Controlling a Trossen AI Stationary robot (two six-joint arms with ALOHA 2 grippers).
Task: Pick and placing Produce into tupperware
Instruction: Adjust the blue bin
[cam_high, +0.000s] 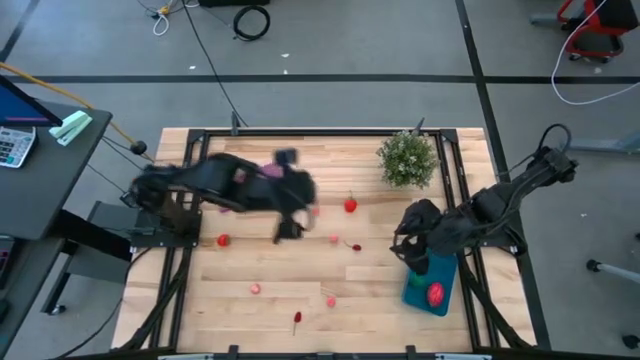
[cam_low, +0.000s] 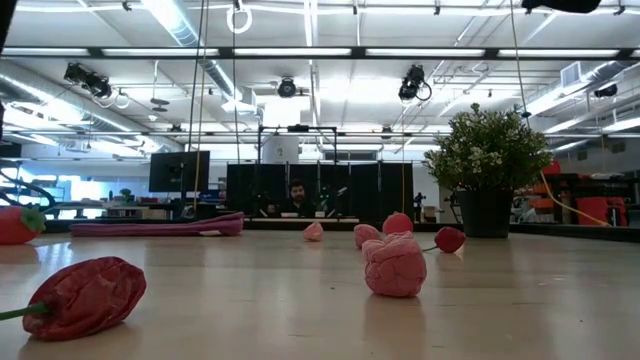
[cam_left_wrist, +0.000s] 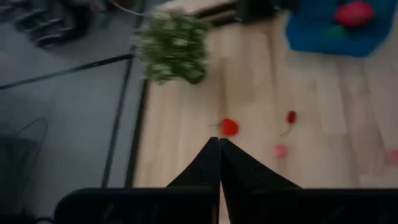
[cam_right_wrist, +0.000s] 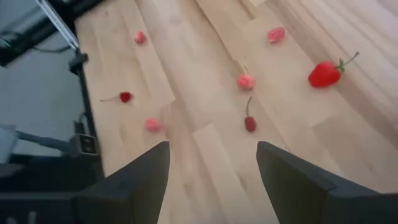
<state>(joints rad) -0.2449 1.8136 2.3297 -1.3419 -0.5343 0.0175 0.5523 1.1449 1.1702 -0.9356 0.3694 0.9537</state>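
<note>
Between picks: left gripper (cam_high: 290, 228) closed empty at table centre, right gripper (cam_right_wrist: 211, 180) open over tupperware (cam_high: 430, 285) at four o'clock; next, take the purple item.

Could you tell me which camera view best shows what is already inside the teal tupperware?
The high view: it looks straight down into the tupperware, showing one red fruit inside. The left wrist view shows the container at its edge, cropped. The low and right wrist views miss it.
</note>
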